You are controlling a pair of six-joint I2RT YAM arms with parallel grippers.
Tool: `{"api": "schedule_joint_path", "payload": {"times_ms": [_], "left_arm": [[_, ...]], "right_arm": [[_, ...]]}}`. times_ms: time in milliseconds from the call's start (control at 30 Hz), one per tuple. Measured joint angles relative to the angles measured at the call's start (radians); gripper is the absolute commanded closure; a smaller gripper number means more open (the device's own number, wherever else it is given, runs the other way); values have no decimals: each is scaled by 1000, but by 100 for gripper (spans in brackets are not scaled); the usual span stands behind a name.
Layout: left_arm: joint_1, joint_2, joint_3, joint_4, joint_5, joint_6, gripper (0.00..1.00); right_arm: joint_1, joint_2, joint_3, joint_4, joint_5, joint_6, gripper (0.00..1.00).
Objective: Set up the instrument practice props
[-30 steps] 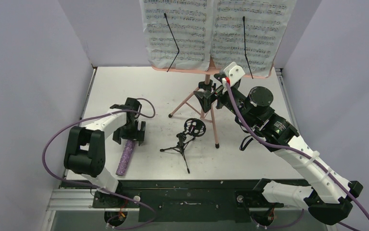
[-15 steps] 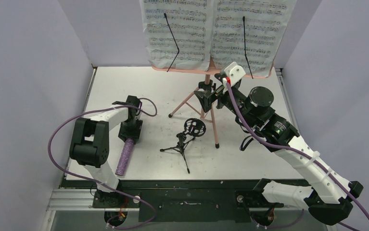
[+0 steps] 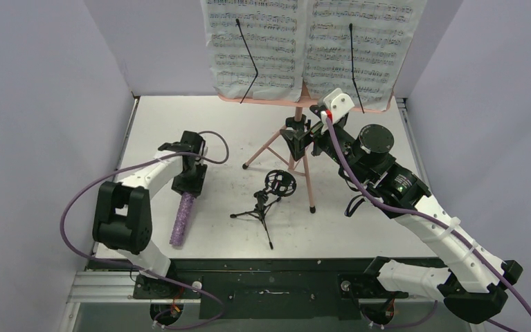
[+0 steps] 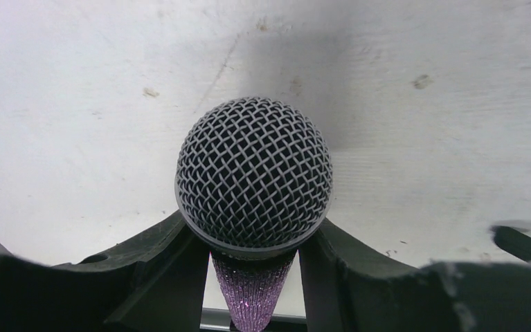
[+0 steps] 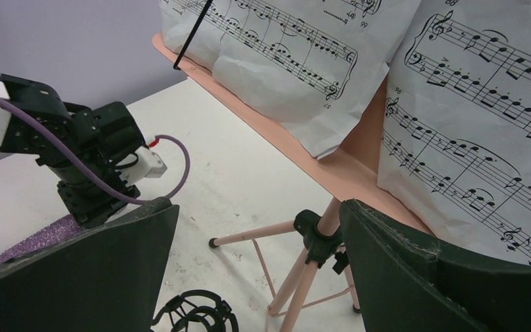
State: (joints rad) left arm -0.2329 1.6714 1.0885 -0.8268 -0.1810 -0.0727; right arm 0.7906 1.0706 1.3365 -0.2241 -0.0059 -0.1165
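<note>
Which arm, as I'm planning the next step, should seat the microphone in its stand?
Left: its hand grips the microphone below the head; the right hand stands open by the music stand.

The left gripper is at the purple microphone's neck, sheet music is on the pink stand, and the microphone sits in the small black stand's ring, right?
Not quite: the purple microphone is held in the left gripper, left of the small black stand, whose ring is empty, as the top external view shows. The left gripper is at its neck and the sheet music is on the pink stand.
</note>
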Motion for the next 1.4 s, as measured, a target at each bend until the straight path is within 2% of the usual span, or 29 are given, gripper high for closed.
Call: {"api": "schedule_joint_path", "payload": {"times_ms": [33,200,433,667,833,1033,1233,1400], "left_arm": [[-3,-24,8,-1,1,0,91],[-9,-207,62,17,28,-13,100],[-9,-470,68,89,177,-84,100],[-11,-780,-68,306,315,-134,100],[-12,-925,-105,434,378,-124,100],[-12,-960,-104,539,582,-71,100],[-13,-883,-80,575,835,-45,100],[-14,-835,-77,607,971,-46,100]], "right_arm": [[0,0,0,1,0,2,10],[0,0,0,9,-10,21,10],[0,5,0,28,-39,46,10],[0,35,0,48,-97,77,10],[0,56,0,51,-161,89,10],[0,86,10,65,-278,104,10],[0,127,45,97,-433,132,9],[0,178,100,143,-591,182,6]]}}
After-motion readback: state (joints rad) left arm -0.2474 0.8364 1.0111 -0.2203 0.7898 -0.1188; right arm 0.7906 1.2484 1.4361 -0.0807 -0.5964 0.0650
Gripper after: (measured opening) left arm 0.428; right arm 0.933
